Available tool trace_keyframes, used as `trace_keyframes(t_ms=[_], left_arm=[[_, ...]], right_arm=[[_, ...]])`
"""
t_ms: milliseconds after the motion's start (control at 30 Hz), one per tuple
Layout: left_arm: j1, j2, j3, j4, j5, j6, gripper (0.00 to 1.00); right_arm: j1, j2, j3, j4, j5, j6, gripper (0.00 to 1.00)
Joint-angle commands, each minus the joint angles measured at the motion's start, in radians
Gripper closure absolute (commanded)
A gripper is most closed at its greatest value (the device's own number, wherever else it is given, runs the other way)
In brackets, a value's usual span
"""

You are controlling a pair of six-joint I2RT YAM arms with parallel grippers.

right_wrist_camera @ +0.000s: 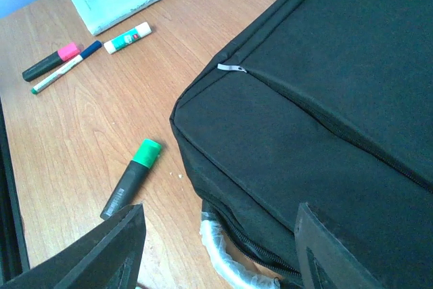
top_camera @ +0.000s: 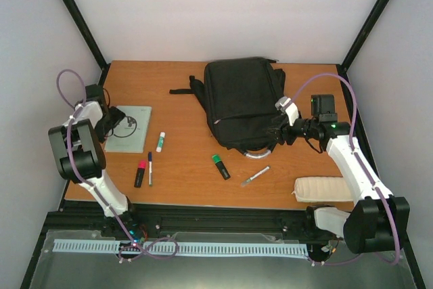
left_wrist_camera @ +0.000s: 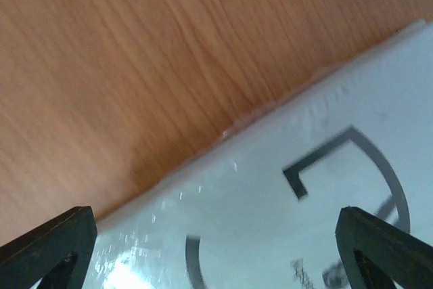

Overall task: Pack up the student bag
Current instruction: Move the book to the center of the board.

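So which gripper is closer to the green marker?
The right gripper. It sits at the student bag's near edge, with the green marker lying just to its left. The left gripper is far off, over the white book on the bag's other side.

You've got an orange-brown wood-grain table. Student bag is black all over, w/ a pale grey loop handle & a silver zip pull. Booklet: pale grey-white cover, dark curved-line graphic. Glue stick: white, green label. Two black markers for you: pink-cap highlighter & green-cap highlighter. Blue-cap pen has a white barrel. Silvery pen looks grey-clear. Pouch is off-white, ribbed. Left arm & right arm: white links, black joints. Jaws black.
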Motion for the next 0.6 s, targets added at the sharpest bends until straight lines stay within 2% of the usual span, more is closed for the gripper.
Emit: trace_keyframes(t_ms=[0, 133, 333, 567], left_arm=[[0.019, 0.100, 0.093, 0.014, 0.070, 0.068, 0.00], [0.019, 0.187, 0.127, -0.001, 0.224, 0.095, 0.00], [0.004, 0.163, 0.081, 0.064, 0.334, 0.117, 0.00], [-0.046, 0.236, 0.108, 0.078, 0.450, 0.171, 0.09]], right_arm=[[-0.006, 0.009, 0.024, -0.013, -0.022, -0.022, 0.38], [-0.006, 0.013, 0.023, -0.016, -0.026, -0.023, 0.38], [-0.006, 0.031, 0.025, -0.020, -0.030, -0.031, 0.38], [-0.006, 0.051, 0.025, -0.023, -0.037, -0.023, 0.38]])
